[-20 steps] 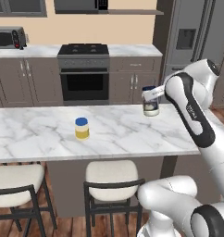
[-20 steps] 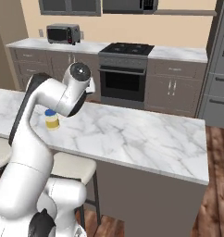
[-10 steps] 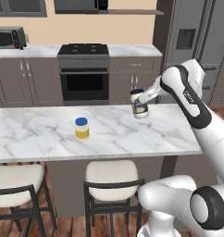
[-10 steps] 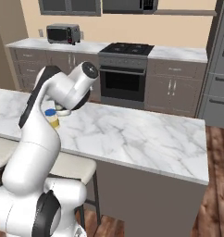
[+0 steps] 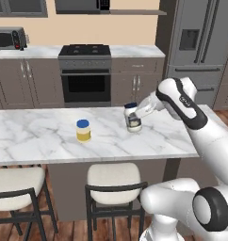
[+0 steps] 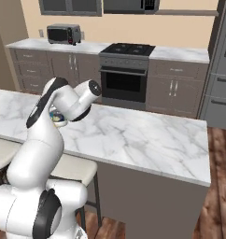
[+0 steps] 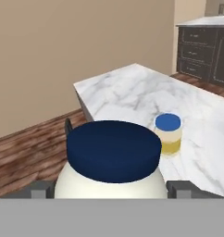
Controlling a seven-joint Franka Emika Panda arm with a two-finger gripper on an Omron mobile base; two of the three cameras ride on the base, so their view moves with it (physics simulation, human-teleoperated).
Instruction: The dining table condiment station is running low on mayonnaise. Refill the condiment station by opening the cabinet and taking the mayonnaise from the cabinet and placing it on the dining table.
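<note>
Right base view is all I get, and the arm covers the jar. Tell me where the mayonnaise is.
Observer: In the left base view the mayonnaise is low over the dining table, at the end of the arm. I cannot tell whether it touches the top.
Operator: Report the grip.
Observer: The hand view shows the pincer with one finger tip on either side of the jar's whitish body. The navy lid is on.
Operator: Name anything close by.
Observer: A yellow jar with a blue lid stands upright on the marble. It is apart from the mayonnaise, to its left in the left base view.
</note>
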